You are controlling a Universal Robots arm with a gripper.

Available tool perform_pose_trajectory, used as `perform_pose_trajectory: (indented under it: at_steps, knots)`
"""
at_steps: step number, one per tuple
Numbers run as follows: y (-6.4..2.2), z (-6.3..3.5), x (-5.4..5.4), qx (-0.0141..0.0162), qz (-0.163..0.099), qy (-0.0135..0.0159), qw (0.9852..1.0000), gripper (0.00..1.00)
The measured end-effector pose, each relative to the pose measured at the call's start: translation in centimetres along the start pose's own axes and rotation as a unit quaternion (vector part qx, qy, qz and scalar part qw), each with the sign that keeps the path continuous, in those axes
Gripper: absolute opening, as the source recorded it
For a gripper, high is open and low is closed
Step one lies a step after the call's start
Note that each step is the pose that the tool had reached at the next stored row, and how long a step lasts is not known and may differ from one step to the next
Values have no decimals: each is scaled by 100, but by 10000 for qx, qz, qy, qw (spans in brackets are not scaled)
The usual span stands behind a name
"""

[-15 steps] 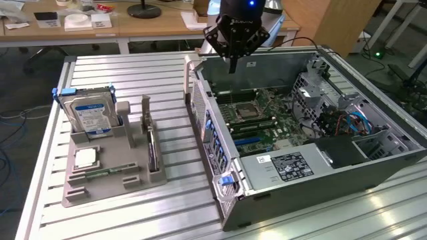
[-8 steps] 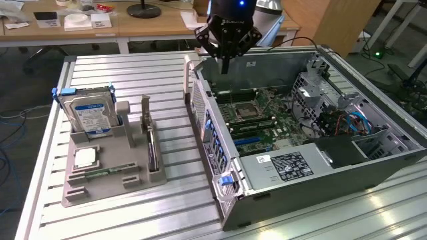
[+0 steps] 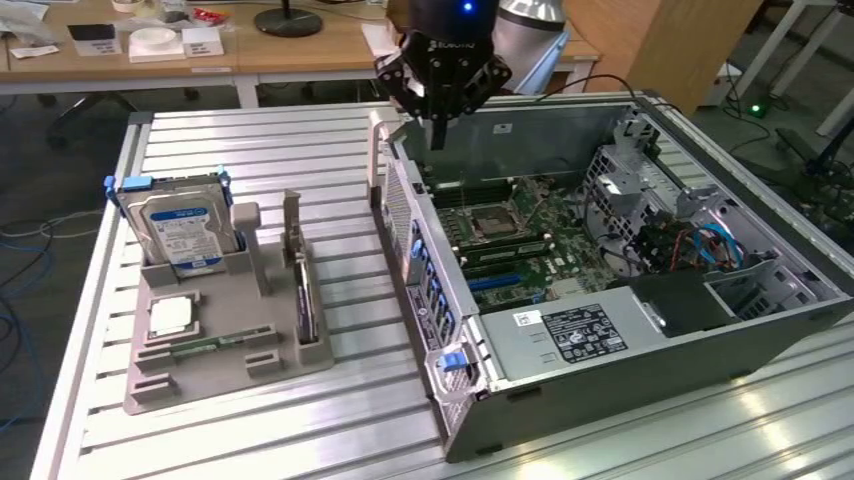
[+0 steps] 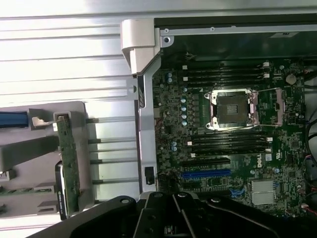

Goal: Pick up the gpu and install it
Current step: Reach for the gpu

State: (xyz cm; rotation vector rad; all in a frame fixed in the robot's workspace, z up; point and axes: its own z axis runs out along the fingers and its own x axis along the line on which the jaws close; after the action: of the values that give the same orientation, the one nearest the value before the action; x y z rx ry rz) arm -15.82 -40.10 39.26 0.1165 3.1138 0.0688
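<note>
The gpu [image 3: 306, 303] stands on its edge in a slot of the grey holder [image 3: 220, 372], on the exterior view's left. It is seen edge-on in the wrist view as a thin green board with a black side [image 4: 67, 163]. My gripper [image 3: 437, 135] hangs over the back wall of the open computer case [image 3: 641, 330], well apart from the gpu. Its fingers are shut together into one point with nothing between them. The gripper's black body [image 4: 174, 215] shows in the wrist view above the motherboard [image 4: 223, 148], near its blue slot [image 4: 205, 174].
A silver hard drive with a blue label [image 3: 183, 232] stands upright at the holder's far end, and a small green memory stick [image 3: 200, 347] lies lower on it. Everything rests on a ribbed metal table [image 3: 267, 160]. Desks with clutter stand behind.
</note>
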Motion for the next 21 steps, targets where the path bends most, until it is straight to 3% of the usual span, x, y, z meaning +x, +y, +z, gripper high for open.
perform_pose_trajectory:
  at_steps: [21]
  knots:
    - [-31,6,326,1,0,7,10000,11]
